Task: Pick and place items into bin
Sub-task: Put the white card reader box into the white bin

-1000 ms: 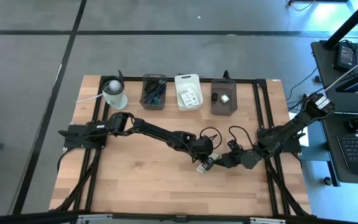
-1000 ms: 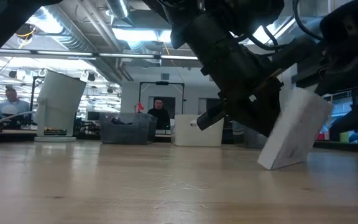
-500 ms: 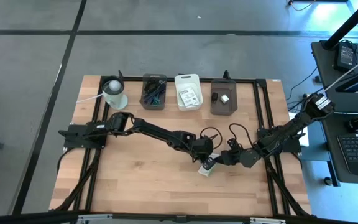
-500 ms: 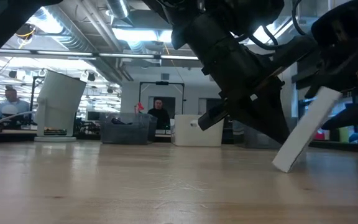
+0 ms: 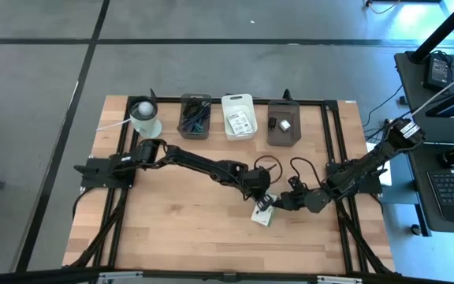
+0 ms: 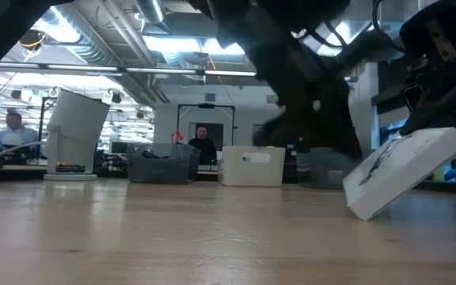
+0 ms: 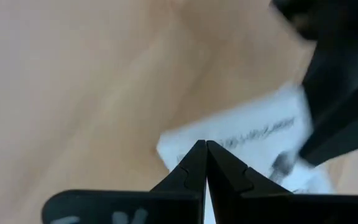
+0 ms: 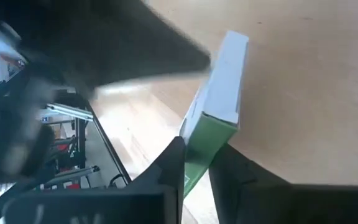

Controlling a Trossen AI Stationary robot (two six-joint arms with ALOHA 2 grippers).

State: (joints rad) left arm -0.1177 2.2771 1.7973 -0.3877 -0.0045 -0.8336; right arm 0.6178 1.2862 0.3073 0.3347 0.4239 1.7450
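a wooden counter (image 5: pixel 172 229) framed by dark rails stands on a grey floor, with a desk of computer gear off to its right; in the low view the room behind is a bright workshop where two people sit far back.

along the far edge of the counter stand a tilted white cylinder-like device on a round base, then three bins in a row: a dark bin (image 5: pixel 195 116) holding teal stick-like tools, a white bin (image 5: pixel 239 116) holding printed cards, and a brownish bin (image 5: pixel 283 123) holding a tiny black block and a small whitish piece.

near the middle of the counter, slightly toward the right, a small white box (image 5: pixel 262 214) with printed text and a green side is tilted, one lower edge on the wood and the other end raised, as the low view shows (image 6: pixel 406 170).

the right pincer (image 5: pixel 278 203) reaches in from the right and is clenched on the box: in the right wrist view its two dark fingers (image 8: pixel 169 163) press either side of the box's green end (image 8: pixel 219 118).

the left pincer (image 5: pixel 260 193) hangs just above and beside the box, its arm stretched from the left side of the counter. its fingers (image 7: pixel 191 165) are pressed tightly together with nothing between them, and the white printed face of the box (image 7: pixel 241 134) lies right past their tips. whether the tips touch the box cannot be told.
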